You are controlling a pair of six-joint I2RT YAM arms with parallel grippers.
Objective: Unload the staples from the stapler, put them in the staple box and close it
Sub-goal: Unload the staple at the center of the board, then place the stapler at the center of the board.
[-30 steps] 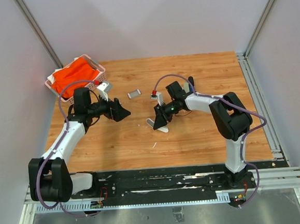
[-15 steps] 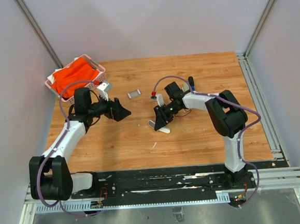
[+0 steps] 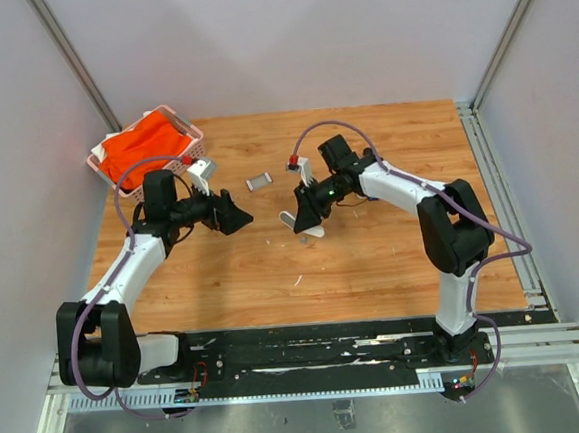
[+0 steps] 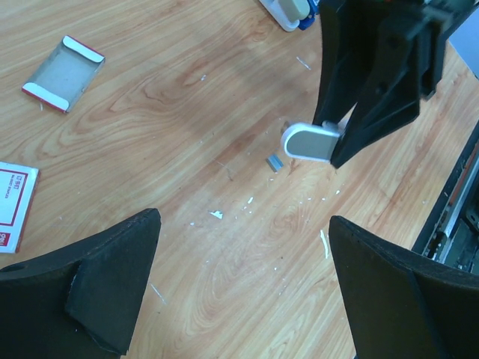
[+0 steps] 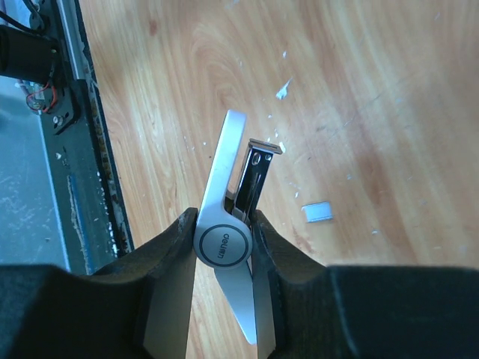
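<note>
My right gripper [image 5: 224, 250] is shut on the hinge end of a silver-white stapler [image 5: 228, 153], which does not look blue. The stapler is swung open in a V, its metal magazine [image 5: 254, 176] standing apart from the white arm. From above, the stapler [image 3: 300, 226] hangs just over the table's middle, under the right gripper [image 3: 305, 215]. A short silvery strip of staples [image 5: 318, 212] lies loose on the wood beside it, also in the left wrist view as the staples [image 4: 275, 162]. My left gripper [image 3: 237, 217] is open and empty, pointing at the stapler [image 4: 310, 142] from the left.
A pink basket [image 3: 191, 136] with orange cloth stands at the back left. A small open box sleeve [image 3: 259, 181] lies behind the grippers. A white card with a red mark [image 4: 15, 206] is nearer the left arm. A dark object [image 3: 368, 156] sits behind the right arm.
The right gripper has carried the stapler a little toward the back of the table and turned at the wrist. The left arm has not moved.
</note>
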